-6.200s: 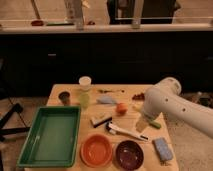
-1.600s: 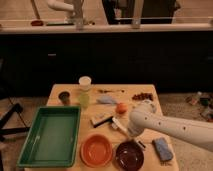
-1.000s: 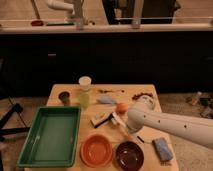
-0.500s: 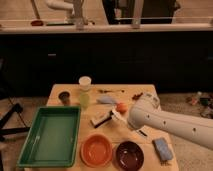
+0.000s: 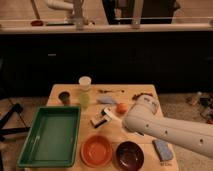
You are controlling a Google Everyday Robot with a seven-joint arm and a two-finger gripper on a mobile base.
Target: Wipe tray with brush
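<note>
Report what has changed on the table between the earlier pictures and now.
The arm swung in from the right and came down over the brush lying mid-table. The gripper, shut, now appears to hold it beside the scrubber, its white end sticking out to the left. The tray, orange bowl and dark bowl have not moved.

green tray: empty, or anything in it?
Empty: the tray shows bare green floor from rim to rim. The brush is outside it, mid-table at the gripper, which is shut.
</note>
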